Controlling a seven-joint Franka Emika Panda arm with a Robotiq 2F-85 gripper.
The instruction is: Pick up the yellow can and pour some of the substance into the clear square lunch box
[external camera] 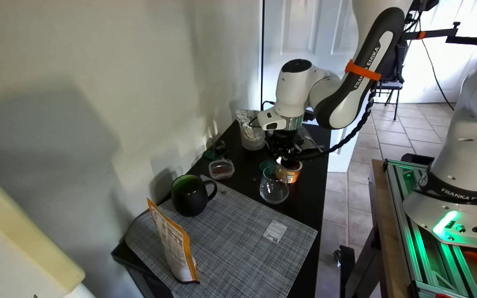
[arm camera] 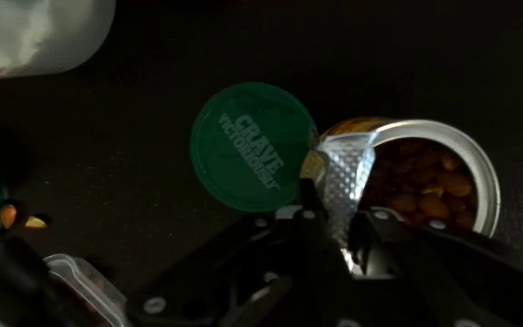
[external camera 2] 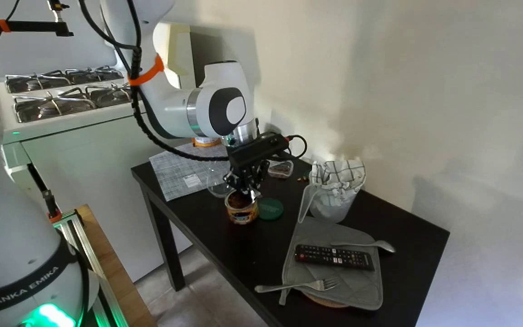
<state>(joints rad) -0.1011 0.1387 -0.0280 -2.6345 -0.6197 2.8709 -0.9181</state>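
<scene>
Lunch box (external camera: pixel 223 176), clear: brown contents (external camera: pixel 222 169) inside, so some pouring is probably done; release, or another pour, seems left. Can (external camera 2: pixel 242 212), open: directly beneath the pincer (arm camera: pixel 336 204), apparently upright on the tabletop (external camera 2: pixel 261 250). Pincer: clamped together on the foil flap (arm camera: pixel 345 168); whether also on the can itself, uncertain.

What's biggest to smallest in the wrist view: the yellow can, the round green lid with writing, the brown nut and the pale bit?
1. Yellow can, even partly hidden
2. Green lid
3. Brown nut and pale bit: too alike to rank
</scene>
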